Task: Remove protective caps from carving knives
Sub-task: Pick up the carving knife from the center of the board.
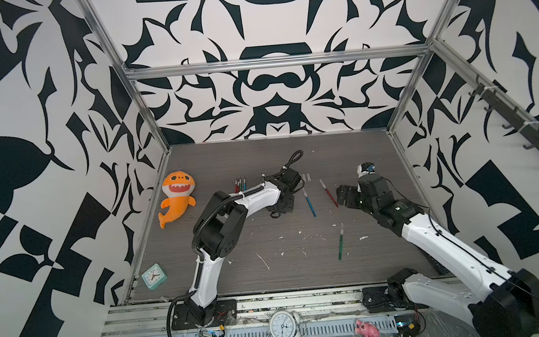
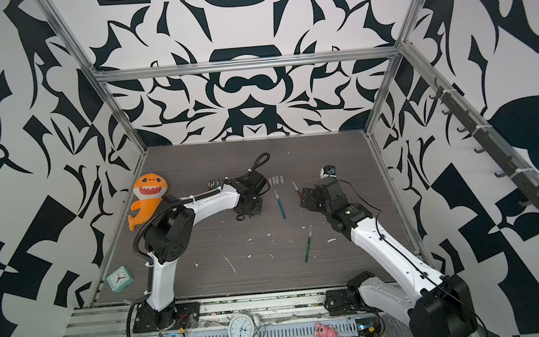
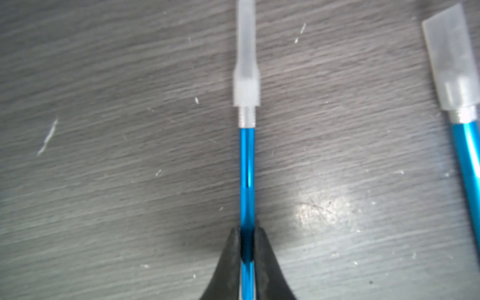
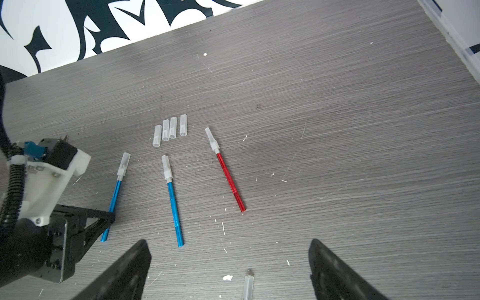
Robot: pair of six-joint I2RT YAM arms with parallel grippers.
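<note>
Though capped, blue carving knife [image 3: 248, 166] inside left gripper [image 3: 248, 235]

We get bright, even light in both top views, just faint shadows on the desk [image 1: 284, 247]. Left wrist view's softer: the protective cap [image 3: 246, 52] is blurry, and a glare patch sits on the wood.

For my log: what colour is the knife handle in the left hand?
Blue knife; shows best in the left wrist view.
</note>
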